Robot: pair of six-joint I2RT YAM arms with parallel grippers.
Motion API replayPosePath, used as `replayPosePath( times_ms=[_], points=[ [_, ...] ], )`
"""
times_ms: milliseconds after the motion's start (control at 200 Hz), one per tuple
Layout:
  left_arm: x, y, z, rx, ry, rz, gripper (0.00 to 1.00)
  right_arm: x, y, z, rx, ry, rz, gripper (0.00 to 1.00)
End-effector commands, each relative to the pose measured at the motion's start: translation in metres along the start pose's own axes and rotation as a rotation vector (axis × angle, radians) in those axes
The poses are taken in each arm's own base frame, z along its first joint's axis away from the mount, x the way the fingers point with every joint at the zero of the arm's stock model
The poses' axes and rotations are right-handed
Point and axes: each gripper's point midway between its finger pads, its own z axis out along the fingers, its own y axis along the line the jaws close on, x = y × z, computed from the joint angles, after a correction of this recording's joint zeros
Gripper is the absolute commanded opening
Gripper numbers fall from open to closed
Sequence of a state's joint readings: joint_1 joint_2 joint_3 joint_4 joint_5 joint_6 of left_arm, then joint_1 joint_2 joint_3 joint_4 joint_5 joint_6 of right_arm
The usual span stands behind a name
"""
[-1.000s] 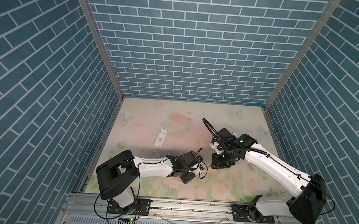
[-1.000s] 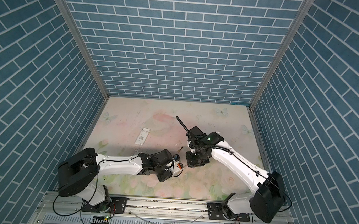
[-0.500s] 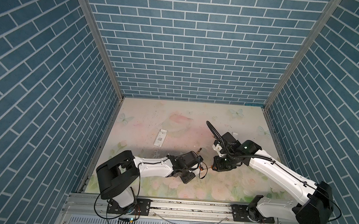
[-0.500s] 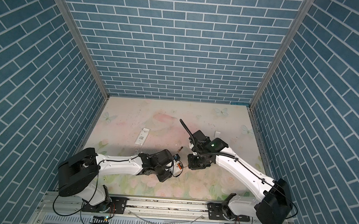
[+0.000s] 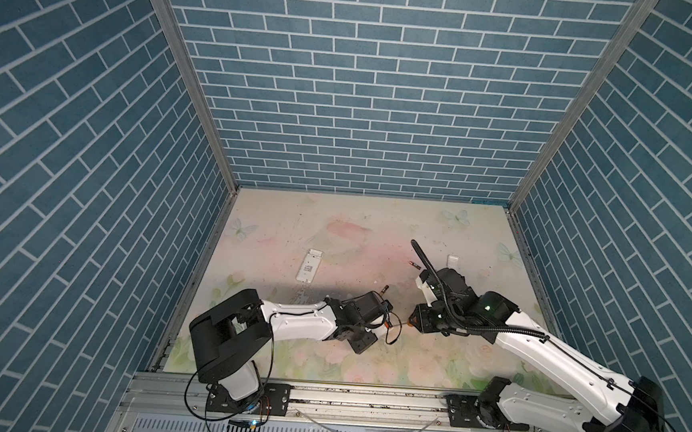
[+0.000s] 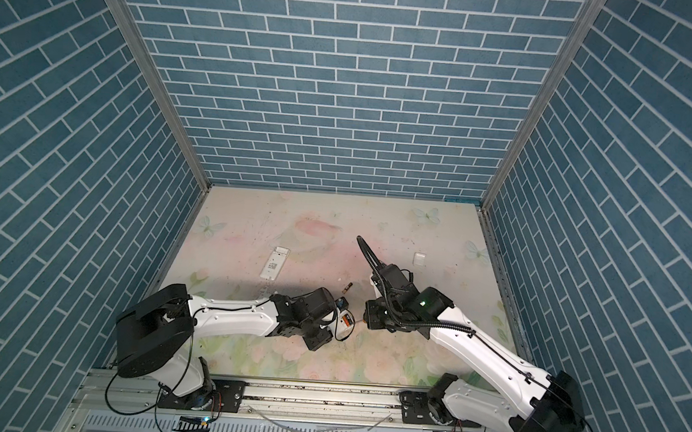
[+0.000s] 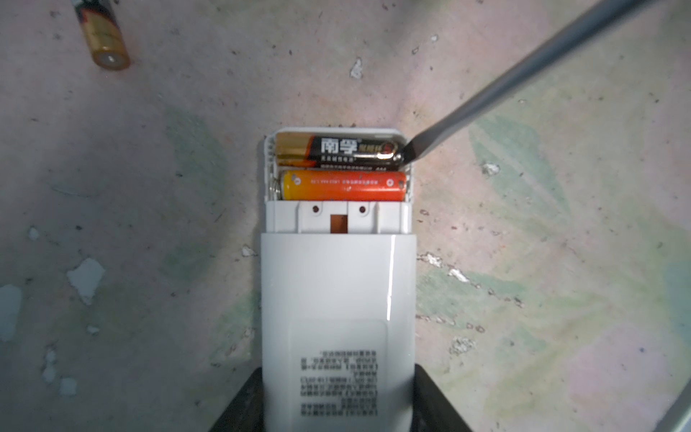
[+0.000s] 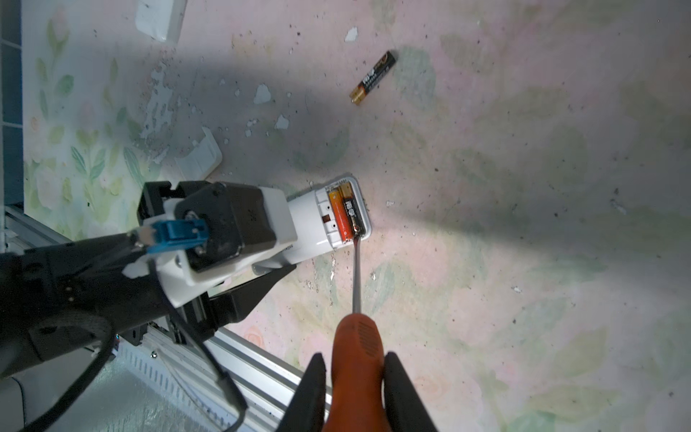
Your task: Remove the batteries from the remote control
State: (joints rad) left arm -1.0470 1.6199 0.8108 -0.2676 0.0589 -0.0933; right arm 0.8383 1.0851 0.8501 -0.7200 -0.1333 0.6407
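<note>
Jaws of the left gripper [image 7: 338,407] stand part-open, clamped on the sides of the white remote control [image 7: 338,284]. It lies flat on the table [image 5: 335,233] with its open end toward the right gripper [image 8: 353,377]. Two cells lie crosswise in that open bay, side by side: the black battery [image 7: 338,149] at the very end, the orange battery [image 7: 342,186] just inside it. Right jaws are nearly closed on the orange handle of the screwdriver [image 8: 357,348], whose tip touches the black battery's dark end. The table is worn floral print, boxed by blue brick walls [image 5: 365,101]. A loose battery [image 8: 373,77] lies near the remote control. Only a top view shows a second loose battery [image 5: 414,265] beyond the right arm.
</note>
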Motion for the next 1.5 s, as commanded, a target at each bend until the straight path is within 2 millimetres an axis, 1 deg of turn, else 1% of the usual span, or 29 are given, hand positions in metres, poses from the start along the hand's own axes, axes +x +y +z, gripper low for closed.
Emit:
replayPosePath(
  times_ms=[0,240,555,690,825,990,1090,1130,1190,1305,1495],
  points=[
    [0.026,-0.014,0.022,0.07,0.091,0.026,0.36,-0.006,0.012,0.021,-0.071,-0.055,0.011,0.0],
    [0.026,-0.015,0.024,0.07,0.092,0.025,0.36,-0.017,0.021,0.005,-0.115,-0.138,-0.016,0.0],
    [0.029,-0.016,0.025,0.07,0.099,0.022,0.36,-0.024,0.03,-0.014,-0.151,-0.199,-0.065,0.0],
    [0.029,-0.016,0.026,0.072,0.101,0.022,0.36,-0.025,0.033,-0.017,-0.147,-0.191,-0.084,0.0],
    [0.029,-0.016,0.025,0.069,0.1,0.023,0.36,-0.022,0.029,-0.019,-0.121,-0.171,-0.091,0.0],
    [0.029,-0.017,0.025,0.072,0.101,0.021,0.36,-0.022,0.025,-0.014,-0.1,-0.179,-0.099,0.0],
    [0.031,-0.016,0.025,0.071,0.106,0.022,0.35,-0.03,0.03,-0.017,-0.118,-0.213,-0.107,0.0],
    [0.032,-0.017,0.025,0.073,0.108,0.023,0.35,-0.033,0.033,-0.02,-0.129,-0.23,-0.117,0.0],
    [0.032,-0.016,0.026,0.071,0.108,0.022,0.35,-0.042,0.033,-0.028,-0.114,-0.275,-0.13,0.0],
    [0.032,-0.017,0.026,0.073,0.107,0.022,0.35,-0.052,0.038,-0.037,-0.121,-0.316,-0.158,0.0],
    [0.033,-0.017,0.028,0.074,0.111,0.022,0.35,-0.059,0.045,-0.039,-0.141,-0.338,-0.176,0.0]
  ],
)
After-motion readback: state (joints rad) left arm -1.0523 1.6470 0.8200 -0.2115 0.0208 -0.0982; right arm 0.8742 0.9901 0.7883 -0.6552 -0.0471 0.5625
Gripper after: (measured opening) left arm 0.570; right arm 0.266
